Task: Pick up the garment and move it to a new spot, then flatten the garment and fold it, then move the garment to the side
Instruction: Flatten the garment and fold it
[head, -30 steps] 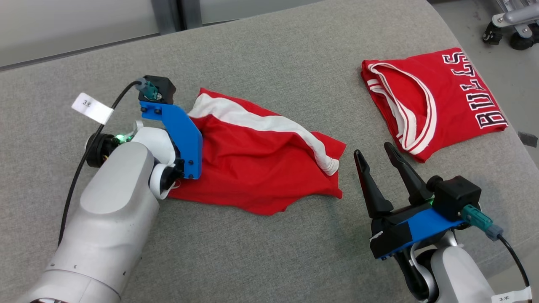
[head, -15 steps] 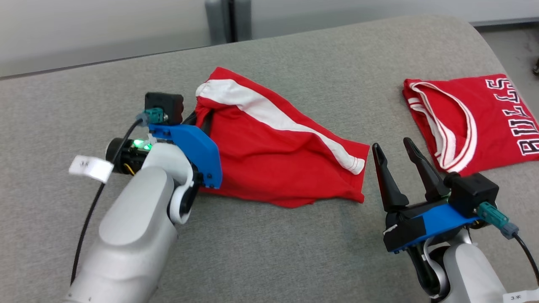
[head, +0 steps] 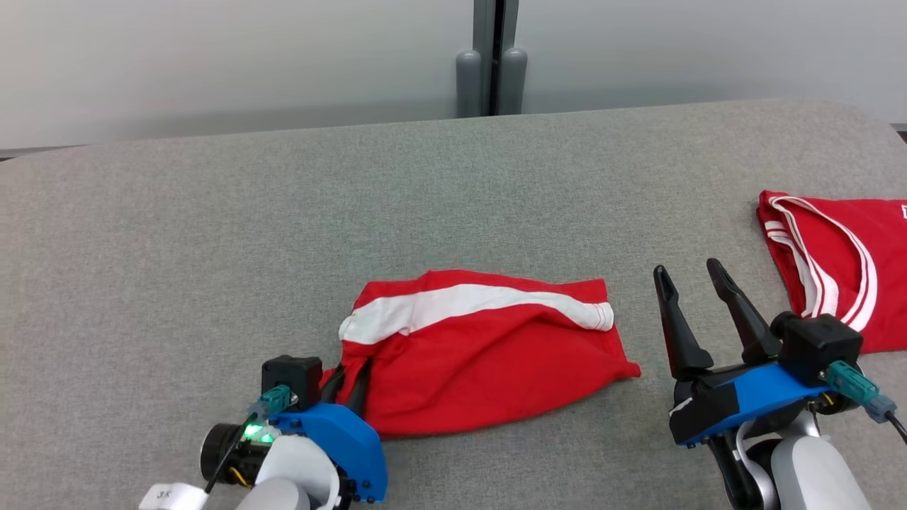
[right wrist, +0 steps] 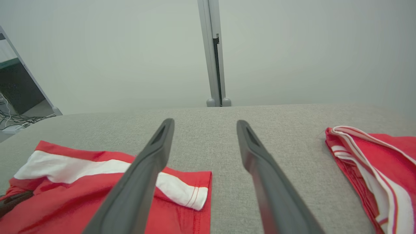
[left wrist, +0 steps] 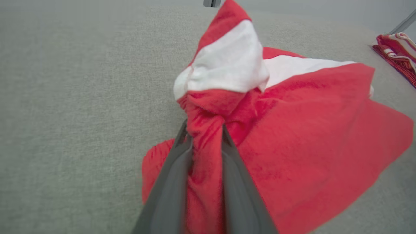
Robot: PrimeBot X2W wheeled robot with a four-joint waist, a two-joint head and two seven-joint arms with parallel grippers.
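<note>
Garment (head: 489, 361), rumpled red cloth, in left claw (left wrist: 204, 128)

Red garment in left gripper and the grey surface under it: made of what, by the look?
Red garment: soft thin knit, probably cotton or polyester jersey; matte, it bunches into tight folds where the left gripper pinches it. Grey surface: woven upholstery-like fabric, matte, with visible heathered weave.

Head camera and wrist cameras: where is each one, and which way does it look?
Head view: on the head, looking down at the grey table; left gripper and right gripper show.
Left wrist view: on the left wrist, along its fingers, shut on the red garment.
Right wrist view: on the right wrist, between its open fingers toward the wall.
Shared: all show that garment and the red jersey.
</note>
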